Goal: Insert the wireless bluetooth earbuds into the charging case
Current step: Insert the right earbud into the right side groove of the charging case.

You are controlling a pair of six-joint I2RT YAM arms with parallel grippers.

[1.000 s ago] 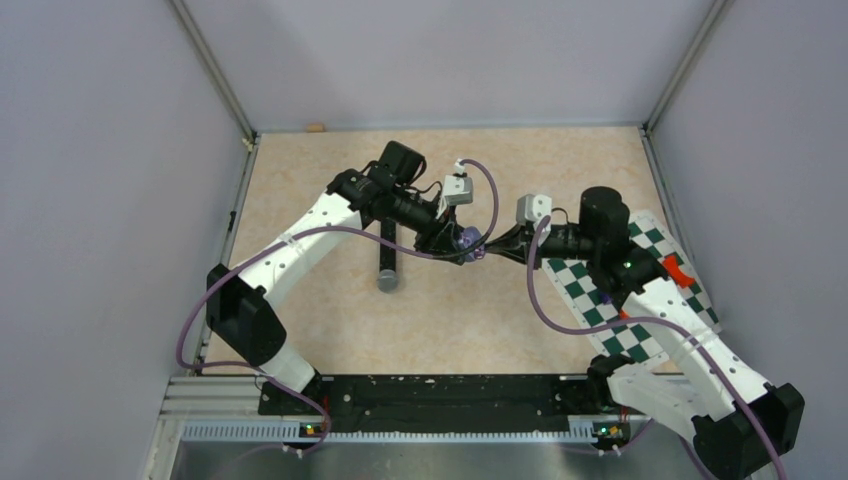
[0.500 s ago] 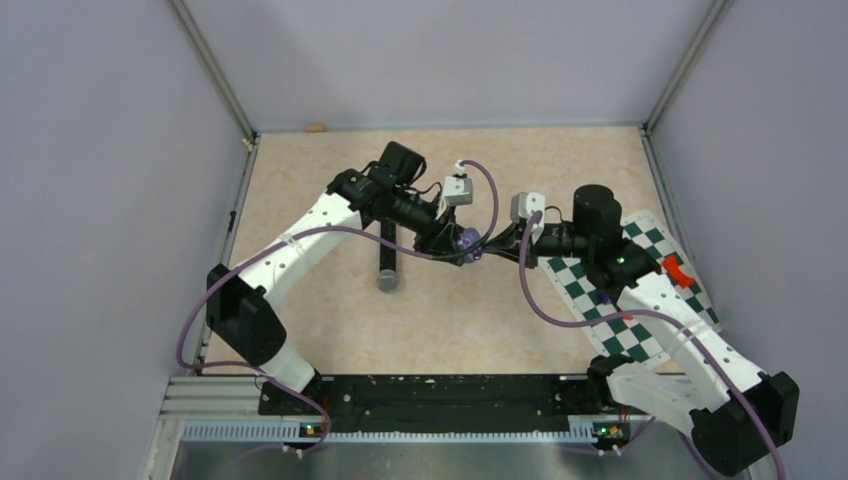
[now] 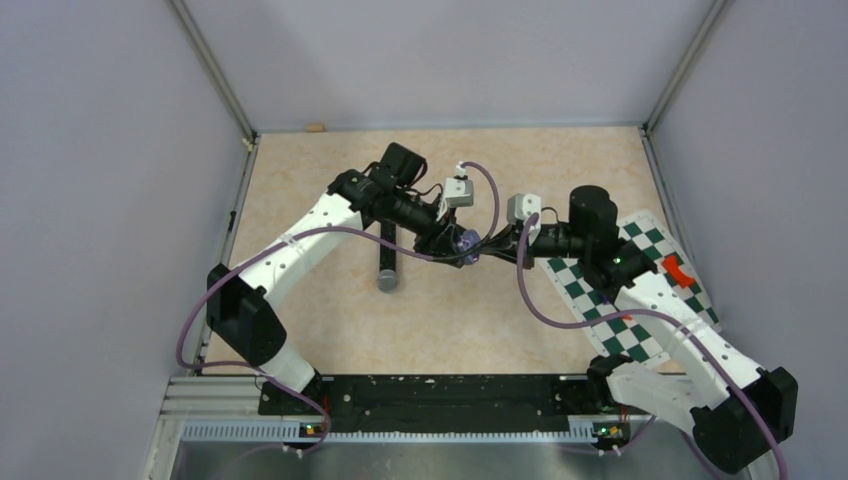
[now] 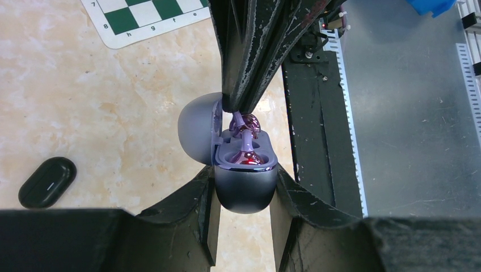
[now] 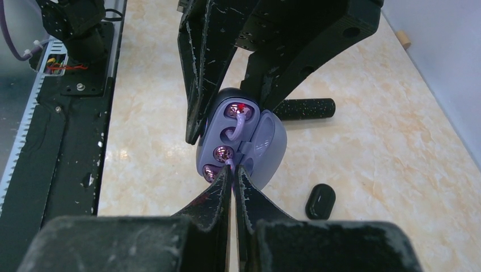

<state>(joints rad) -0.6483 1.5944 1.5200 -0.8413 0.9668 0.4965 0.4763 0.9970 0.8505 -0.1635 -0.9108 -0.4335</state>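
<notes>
My left gripper [image 3: 455, 243] is shut on the open charging case [image 3: 466, 240], a rounded lavender case with its lid swung aside, held above the table. In the left wrist view the case [image 4: 245, 187] sits between the fingers [image 4: 199, 192]. One purple earbud [image 4: 248, 156] lies in a slot, lit by a red light. My right gripper [image 3: 487, 247] is shut on the thin stem of a second purple earbud [image 5: 221, 153], with the tips [image 5: 232, 168] right at the case's [image 5: 266, 141] open face. That earbud [image 4: 243, 122] also shows in the left wrist view, under the right fingers [image 4: 249, 56].
A black speckled cylinder [image 3: 387, 262] lies on the table left of the case. A small black oval piece [image 5: 321, 200] lies on the table below the case. A green checkered mat [image 3: 640, 290] with a red object [image 3: 677, 270] lies at the right.
My right gripper has moved only slightly left, still at the case held by the left gripper. The left arm has barely moved.
</notes>
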